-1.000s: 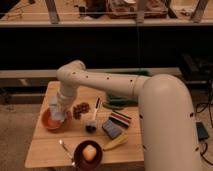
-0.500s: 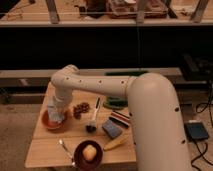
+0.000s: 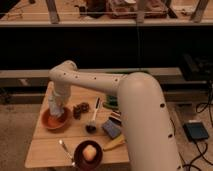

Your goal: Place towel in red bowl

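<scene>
The hand [image 3: 55, 111] hangs over the red bowl [image 3: 56, 119] on the desk [image 3: 50, 150], gripping the pale towel [image 3: 54, 113] just inside it, so releasing it comes next.

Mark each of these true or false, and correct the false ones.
1. The hand is over the red bowl at the table's left side. True.
2. The dark bowl at the front edge is empty. False: it holds a round yellowish-orange item.
3. A spoon lies left of the dark bowl. True.
4. The red bowl sits on the floor. False: it rests on the wooden table.
5. The arm reaches in from the left. False: it comes from the right.
</scene>
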`<action>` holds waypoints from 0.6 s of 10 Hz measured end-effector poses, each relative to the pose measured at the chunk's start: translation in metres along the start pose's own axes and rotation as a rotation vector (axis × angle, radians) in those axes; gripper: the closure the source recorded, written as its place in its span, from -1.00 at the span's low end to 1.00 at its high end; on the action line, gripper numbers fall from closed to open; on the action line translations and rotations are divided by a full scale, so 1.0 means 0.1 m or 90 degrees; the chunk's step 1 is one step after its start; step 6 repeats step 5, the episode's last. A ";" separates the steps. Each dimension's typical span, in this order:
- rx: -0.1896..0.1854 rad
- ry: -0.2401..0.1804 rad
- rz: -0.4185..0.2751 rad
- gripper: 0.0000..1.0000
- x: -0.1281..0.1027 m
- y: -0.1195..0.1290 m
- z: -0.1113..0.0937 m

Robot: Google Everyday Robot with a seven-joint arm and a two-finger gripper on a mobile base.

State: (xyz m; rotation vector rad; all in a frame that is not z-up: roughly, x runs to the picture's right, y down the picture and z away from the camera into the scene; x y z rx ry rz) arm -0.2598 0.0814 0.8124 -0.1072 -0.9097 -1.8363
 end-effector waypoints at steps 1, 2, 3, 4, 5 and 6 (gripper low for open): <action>0.002 0.001 0.008 -0.60 0.01 0.03 0.00; 0.002 0.001 0.013 -0.60 0.01 0.06 -0.01; 0.001 0.001 0.018 -0.60 0.02 0.10 -0.01; 0.005 0.005 0.032 -0.60 0.05 0.15 -0.02; 0.016 0.006 0.051 -0.60 0.08 0.22 -0.02; 0.016 0.006 0.051 -0.60 0.08 0.22 -0.02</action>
